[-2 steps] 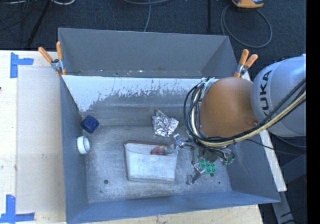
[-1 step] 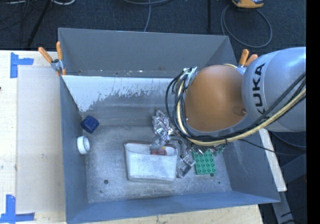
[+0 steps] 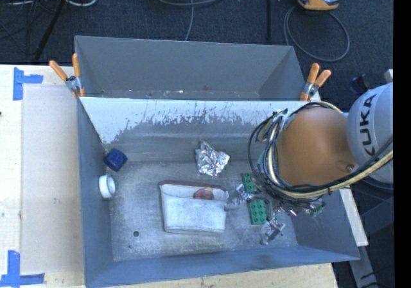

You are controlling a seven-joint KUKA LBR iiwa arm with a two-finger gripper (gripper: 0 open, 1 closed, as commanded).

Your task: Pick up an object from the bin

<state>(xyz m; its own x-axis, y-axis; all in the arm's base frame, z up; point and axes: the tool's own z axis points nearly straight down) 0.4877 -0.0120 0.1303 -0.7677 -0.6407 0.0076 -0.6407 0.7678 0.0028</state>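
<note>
bin (image 3: 96, 216): grey metal, sloped walls, flat speckled floor; a few loose things spread over the floor, well apart on the left, closer on the right.
arm: comes in from the right; orange cover (image 3: 314, 152) with a loop of cables (image 3: 263, 152) sits over the bin's right side.
end effector (image 3: 257, 213): low over the right-front part of the floor, under the left edge of the orange cover.
end effector state: mostly hidden by cover and cables; cannot tell how far open it is, or whether it has hold of anything.
green and metal bits (image 3: 257, 211): small, clustered right at the end effector; cannot tell whether they are loose things or robot parts.
nearest thing: white flat packet (image 3: 192, 213), rectangular, lying flat on the floor at centre-front; its right end is just beside the end effector.
red-brown round thing (image 3: 204, 194): small, at the packet's top edge; cannot tell what it is.
crumpled foil ball (image 3: 212, 160): silver, behind the packet, near the cables but apart from them.
blue block (image 3: 115, 160): small, by the left wall.
white ring (image 3: 106, 185): just in front of the blue block, at the left wall.
</note>
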